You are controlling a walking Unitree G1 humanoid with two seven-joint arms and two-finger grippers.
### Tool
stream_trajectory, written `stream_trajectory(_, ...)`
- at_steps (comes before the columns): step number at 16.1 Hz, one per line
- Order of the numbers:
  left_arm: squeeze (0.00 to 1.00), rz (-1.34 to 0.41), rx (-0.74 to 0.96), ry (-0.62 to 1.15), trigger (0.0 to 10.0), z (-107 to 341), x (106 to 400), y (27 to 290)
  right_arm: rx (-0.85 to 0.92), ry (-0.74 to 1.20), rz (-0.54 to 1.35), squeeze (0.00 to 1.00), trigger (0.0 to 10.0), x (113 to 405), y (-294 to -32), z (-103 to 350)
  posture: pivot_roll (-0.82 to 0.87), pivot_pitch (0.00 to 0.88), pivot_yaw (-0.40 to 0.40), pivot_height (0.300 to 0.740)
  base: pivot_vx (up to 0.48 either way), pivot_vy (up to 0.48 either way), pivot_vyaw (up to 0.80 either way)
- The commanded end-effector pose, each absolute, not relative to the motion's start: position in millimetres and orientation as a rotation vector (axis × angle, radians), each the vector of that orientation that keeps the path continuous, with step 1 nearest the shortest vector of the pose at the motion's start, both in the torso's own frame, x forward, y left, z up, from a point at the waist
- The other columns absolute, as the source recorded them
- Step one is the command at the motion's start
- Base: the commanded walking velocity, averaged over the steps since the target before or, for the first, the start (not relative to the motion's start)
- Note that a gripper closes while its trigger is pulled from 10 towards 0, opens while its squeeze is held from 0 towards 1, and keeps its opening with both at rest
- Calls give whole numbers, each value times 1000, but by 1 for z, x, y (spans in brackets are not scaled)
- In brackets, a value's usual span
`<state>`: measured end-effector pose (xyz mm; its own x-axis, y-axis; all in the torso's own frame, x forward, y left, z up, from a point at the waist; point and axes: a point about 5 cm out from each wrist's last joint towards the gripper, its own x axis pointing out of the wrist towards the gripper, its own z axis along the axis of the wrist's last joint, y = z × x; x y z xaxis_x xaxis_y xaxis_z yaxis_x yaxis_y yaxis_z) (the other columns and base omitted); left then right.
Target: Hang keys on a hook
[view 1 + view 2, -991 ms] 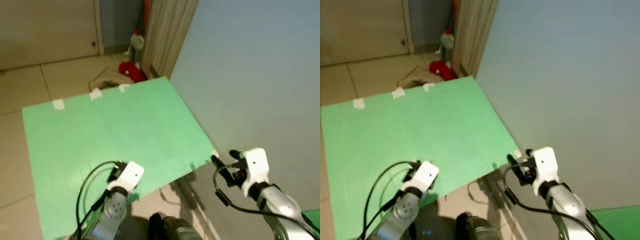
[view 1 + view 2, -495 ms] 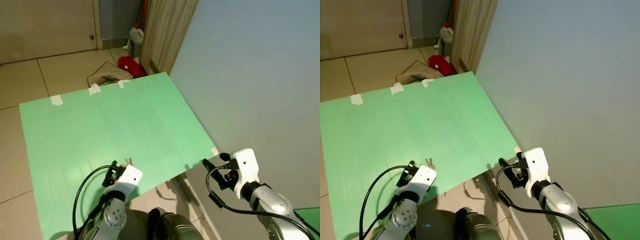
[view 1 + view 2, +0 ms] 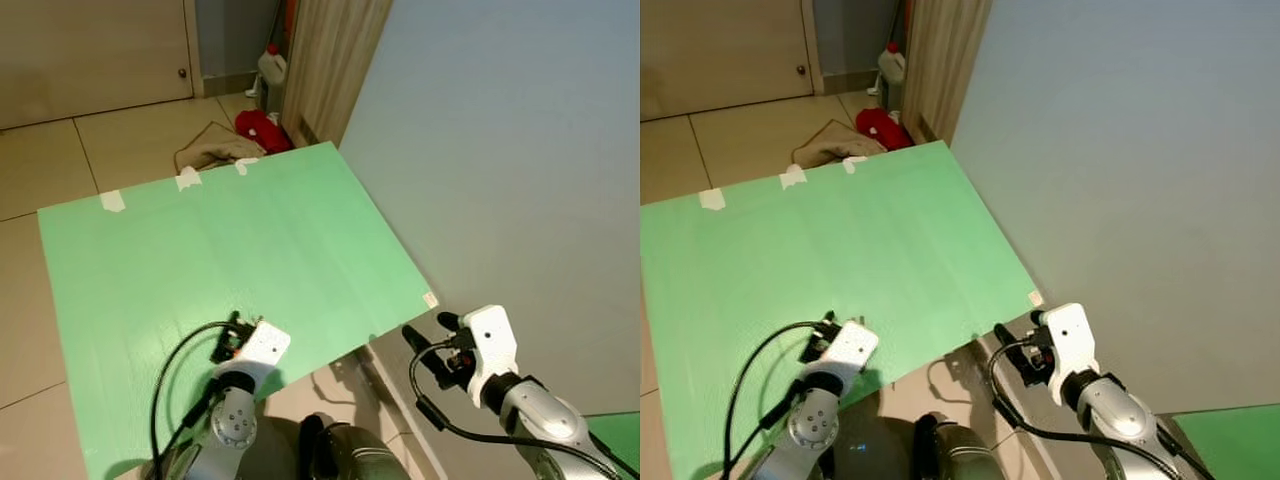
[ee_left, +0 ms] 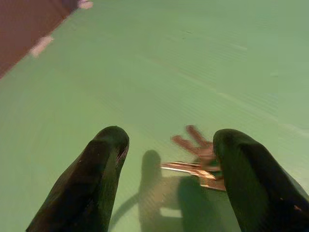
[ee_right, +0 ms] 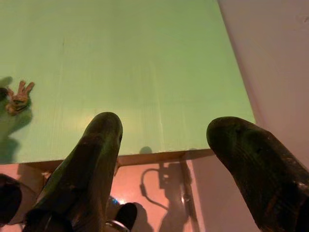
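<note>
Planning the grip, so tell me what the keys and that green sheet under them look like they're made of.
Keys: likely metal, thin flat blades with a coppery glint, though blurred. Green sheet: looks like matte paper or thin plastic, flat with faint lines, taped to the table top at its far edge.

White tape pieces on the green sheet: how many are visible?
4. Three sit along the far edge of the green sheet: one, a second, a third. A fourth holds the corner by the wall. Others may be hidden behind the arms.

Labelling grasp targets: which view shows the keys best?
Left wrist view: the keys lie on the green mat between the left gripper's open fingers, though blurred. Right wrist view shows them small near its edge; in the eye views the left gripper covers them.
</note>
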<state>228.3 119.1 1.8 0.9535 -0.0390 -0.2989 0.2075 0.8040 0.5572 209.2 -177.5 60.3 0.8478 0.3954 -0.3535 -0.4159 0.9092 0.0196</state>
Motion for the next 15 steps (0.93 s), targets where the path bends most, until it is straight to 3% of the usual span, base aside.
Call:
stream_trajectory(1, 0, -215, 583, 299, 10000, -4, 221, 100, -77, 380, 403, 0, 10000, 205, -183, 59, -187, 254, -223, 740, 0, 0, 0)
stream_trajectory(15, 0, -142, 515, 419, 10000, -17, 216, 107, -78, 397, 395, 0, 10000, 200, -183, 57, -197, 277, -220, 740, 0, 0, 0)
